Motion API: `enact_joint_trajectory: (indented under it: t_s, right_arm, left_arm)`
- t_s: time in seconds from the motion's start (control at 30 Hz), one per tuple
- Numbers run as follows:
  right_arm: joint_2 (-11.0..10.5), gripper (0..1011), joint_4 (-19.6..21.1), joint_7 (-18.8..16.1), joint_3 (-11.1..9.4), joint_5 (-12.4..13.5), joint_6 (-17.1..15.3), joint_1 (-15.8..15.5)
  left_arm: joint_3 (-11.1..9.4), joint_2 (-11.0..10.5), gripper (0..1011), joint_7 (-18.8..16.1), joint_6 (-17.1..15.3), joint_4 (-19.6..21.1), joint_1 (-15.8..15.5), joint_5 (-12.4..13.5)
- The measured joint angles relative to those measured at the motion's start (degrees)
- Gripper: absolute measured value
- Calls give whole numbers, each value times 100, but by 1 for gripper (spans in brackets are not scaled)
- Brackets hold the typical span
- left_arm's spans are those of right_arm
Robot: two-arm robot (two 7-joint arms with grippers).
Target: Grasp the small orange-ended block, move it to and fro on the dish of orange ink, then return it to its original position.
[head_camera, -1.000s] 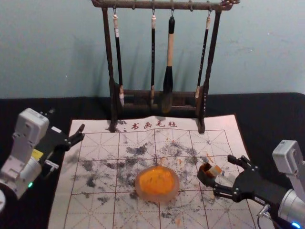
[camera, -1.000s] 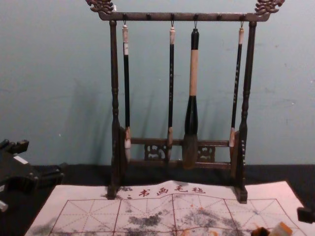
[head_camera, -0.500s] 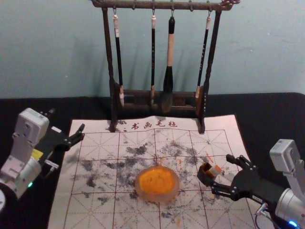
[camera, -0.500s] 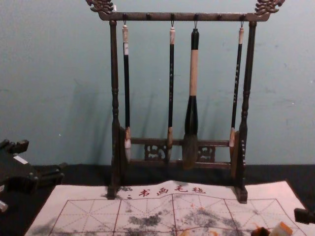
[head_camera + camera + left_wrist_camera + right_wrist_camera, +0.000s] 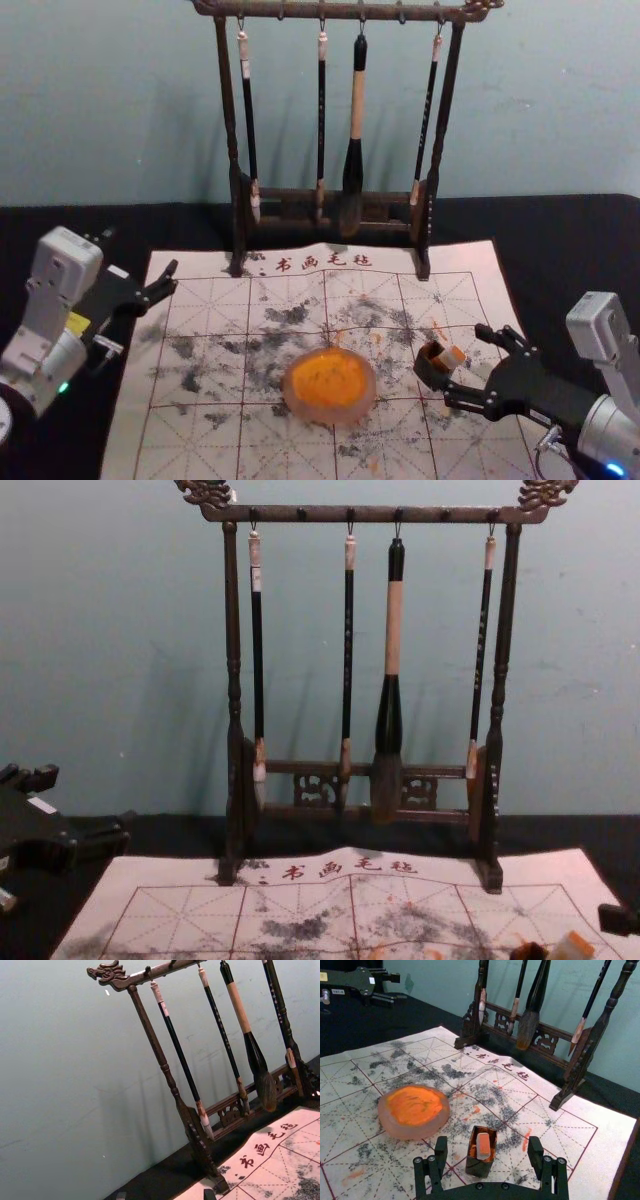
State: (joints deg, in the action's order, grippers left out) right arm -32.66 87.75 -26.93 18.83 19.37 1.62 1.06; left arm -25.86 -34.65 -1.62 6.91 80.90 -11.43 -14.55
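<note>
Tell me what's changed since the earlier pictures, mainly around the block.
The right tool has shifted slightly to the robot's left, towards the block and its box; that small shift is all I see. Nothing has been taken hold of or let go. The block, box and dish stayed put, as did the left tool and the brush rack.

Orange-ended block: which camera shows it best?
The right wrist view: it looks down into the dark holder, where the block sits orange end up. The head view shows it smaller, leaning at the rim; the chest view, its upper part at the lower edge.
</note>
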Motion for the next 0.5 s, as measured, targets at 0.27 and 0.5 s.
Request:
enact_joint_trajectory:
  t_s: [0.27,0.5]
  right_arm:
    - [-4,1000,2,2,5,3,3,0]
    - [-7,951,5,5,8,6,6,0]
  left_arm:
    - [0,0,1001,0,0,0,0,0]
    - [0,0,1001,0,0,0,0,0]
